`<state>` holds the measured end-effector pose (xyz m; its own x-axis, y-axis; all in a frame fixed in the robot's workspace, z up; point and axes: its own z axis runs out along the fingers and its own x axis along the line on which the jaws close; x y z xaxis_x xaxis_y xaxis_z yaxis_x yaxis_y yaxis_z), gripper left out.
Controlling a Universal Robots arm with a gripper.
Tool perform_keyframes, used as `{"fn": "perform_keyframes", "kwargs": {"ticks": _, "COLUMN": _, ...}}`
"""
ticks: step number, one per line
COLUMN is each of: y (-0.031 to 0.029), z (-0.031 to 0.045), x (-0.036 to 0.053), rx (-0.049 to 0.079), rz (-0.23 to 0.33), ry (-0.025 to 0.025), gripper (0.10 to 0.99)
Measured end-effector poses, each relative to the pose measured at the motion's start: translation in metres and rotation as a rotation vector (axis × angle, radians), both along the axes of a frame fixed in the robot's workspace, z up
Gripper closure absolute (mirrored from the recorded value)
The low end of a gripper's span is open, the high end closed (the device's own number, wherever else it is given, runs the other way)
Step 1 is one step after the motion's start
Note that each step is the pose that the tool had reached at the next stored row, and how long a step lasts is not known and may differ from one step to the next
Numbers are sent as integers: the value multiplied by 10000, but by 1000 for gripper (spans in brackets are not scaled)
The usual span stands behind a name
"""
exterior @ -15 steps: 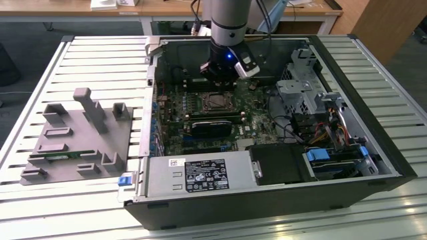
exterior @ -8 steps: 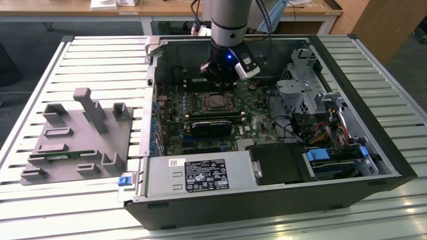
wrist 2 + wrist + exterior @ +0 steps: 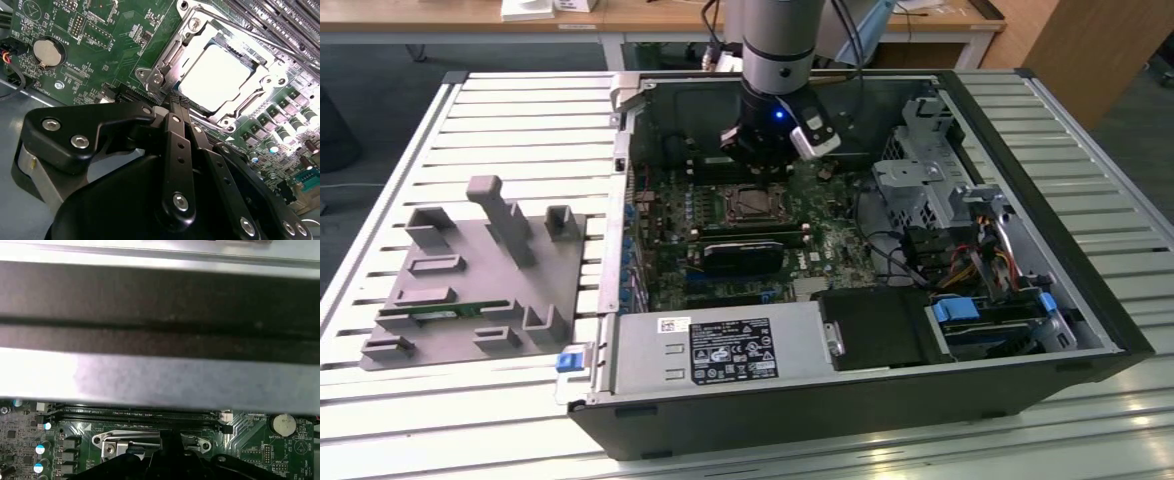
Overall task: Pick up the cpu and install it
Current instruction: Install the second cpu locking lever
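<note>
One grey tray (image 3: 467, 270) with blocks and slots sits on the slatted table (image 3: 400, 150), at the exterior view's left. Next to it is the open computer case (image 3: 1067, 250), lying on its side (you can look right down into it). A silver box (image 3: 720, 350) with a label fills the near corner of the case. The green board (image 3: 667, 240) lies flat on the case floor.

Near the middle of the board is the metal socket frame (image 3: 165, 65). The cpu (image 3: 215, 75) sits flat inside this frame, and its pale silver top shines bright in the second wrist view. The gripper (image 3: 177, 107) hangs just above the board, with its tips right beside one edge of the frame. Its two black fingers (image 3: 172, 135) are pressed together with nothing between them. They do not touch the cpu. A round silver battery (image 3: 48, 52) sits on the board, off to one side.

Farther to the exterior view's right are a grey metal cage (image 3: 921, 175) and blue clips (image 3: 958, 308).
</note>
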<state>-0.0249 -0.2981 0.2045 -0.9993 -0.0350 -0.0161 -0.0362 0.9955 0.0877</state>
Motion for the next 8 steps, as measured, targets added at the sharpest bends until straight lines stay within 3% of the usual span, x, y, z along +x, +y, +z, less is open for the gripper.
{"fn": "perform_keyframes", "kwargs": {"ticks": 5, "y": -42, "z": 10, "x": 0, "rx": -1, "rz": 0, "ry": 0, "gripper": 980}}
{"fn": "perform_keyframes", "kwargs": {"ticks": 8, "y": -44, "z": 112, "x": -1, "rx": 0, "rz": -2, "ry": 0, "gripper": 980}}
